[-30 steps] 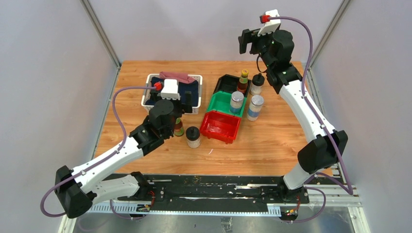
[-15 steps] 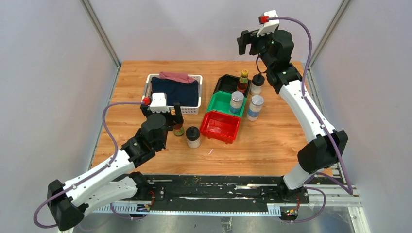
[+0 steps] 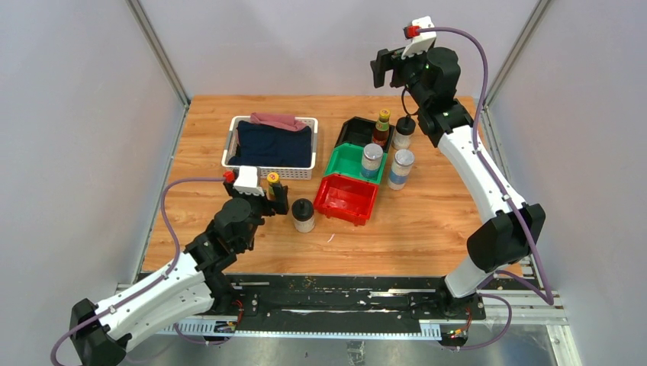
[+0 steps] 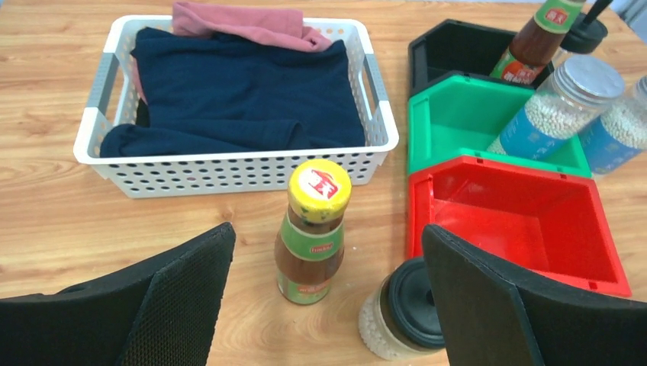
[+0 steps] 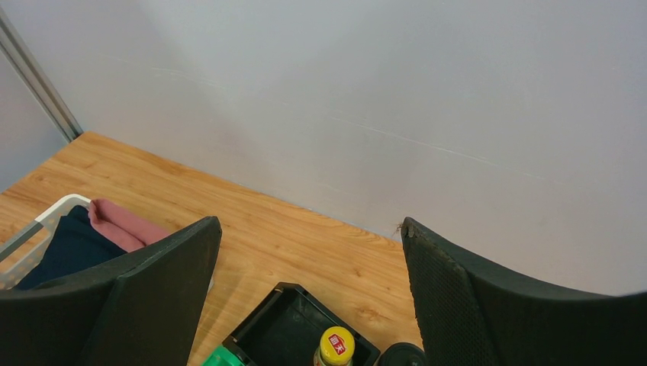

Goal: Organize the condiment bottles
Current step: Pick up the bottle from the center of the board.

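A slim yellow-capped sauce bottle point(image 3: 273, 185) point(image 4: 313, 244) stands upright on the wood in front of the basket. A black-lidded jar point(image 3: 303, 215) point(image 4: 403, 311) is just to its right. My left gripper point(image 3: 268, 200) point(image 4: 326, 235) is open, with its fingers either side of the bottle and apart from it. A second sauce bottle point(image 3: 381, 128) point(image 5: 336, 346) stands in the black bin point(image 3: 358, 131). One shaker point(image 3: 371, 160) is in the green bin point(image 3: 345, 162). Another shaker point(image 3: 400, 168) and a second jar point(image 3: 403, 131) stand beside the bins. My right gripper point(image 3: 389, 67) point(image 5: 309, 229) hangs open and empty, high above the back.
The white basket point(image 3: 268, 172) point(image 4: 229, 164) of dark cloth sits at the back left. The red bin point(image 3: 347, 200) point(image 4: 526, 221) is empty and touches the green bin's point(image 4: 458, 122) front. The walls stand close behind and on both sides.
My left arm has drawn back toward its base and lowered, uncovering the sauce bottle that it hid. The bottle stands free on the wood. The right arm has barely moved.
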Robot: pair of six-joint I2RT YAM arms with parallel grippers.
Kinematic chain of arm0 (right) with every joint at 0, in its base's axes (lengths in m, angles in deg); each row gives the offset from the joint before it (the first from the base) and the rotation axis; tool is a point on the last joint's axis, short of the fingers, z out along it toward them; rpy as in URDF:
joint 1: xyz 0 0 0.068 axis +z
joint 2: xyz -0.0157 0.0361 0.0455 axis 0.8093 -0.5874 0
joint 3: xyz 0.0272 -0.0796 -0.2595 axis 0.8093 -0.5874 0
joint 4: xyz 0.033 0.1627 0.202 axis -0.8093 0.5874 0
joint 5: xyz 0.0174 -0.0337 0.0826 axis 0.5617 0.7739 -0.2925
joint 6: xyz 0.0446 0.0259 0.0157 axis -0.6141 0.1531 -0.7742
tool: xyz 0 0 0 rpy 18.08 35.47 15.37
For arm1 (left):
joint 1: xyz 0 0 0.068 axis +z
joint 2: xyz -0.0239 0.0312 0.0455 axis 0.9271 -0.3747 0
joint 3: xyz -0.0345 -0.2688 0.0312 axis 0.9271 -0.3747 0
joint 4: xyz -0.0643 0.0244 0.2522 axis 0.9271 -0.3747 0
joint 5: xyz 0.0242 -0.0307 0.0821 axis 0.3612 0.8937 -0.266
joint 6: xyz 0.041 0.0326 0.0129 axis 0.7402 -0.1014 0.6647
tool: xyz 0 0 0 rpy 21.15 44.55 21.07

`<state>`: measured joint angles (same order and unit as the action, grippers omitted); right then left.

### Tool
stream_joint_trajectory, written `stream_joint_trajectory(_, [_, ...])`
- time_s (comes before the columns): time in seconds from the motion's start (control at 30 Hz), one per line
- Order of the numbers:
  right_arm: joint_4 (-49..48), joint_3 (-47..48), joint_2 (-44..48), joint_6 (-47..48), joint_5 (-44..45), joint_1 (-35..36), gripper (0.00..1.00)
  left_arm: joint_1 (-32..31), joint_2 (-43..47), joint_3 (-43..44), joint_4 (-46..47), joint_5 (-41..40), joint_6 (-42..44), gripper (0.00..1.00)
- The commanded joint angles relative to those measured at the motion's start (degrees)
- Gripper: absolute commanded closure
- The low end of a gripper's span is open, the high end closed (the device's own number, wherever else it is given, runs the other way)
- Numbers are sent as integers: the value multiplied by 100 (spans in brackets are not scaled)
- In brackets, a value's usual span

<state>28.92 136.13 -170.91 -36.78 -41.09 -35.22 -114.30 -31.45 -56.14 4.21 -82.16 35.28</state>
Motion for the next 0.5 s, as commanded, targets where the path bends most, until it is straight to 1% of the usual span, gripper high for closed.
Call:
stream_joint_trajectory(0.0, [49,6,-17,73,-167,-88,9,-37,176,-367,517,345,77,2])
stream_joint_trajectory(0.17, [40,-19,3,99,-177,-83,9,-37,215,-717,979,515,234,2])
stream_joint_trajectory(0.47, [32,-42,1,112,-263,-88,9,-45,267,-1464,2156,401,558,4])
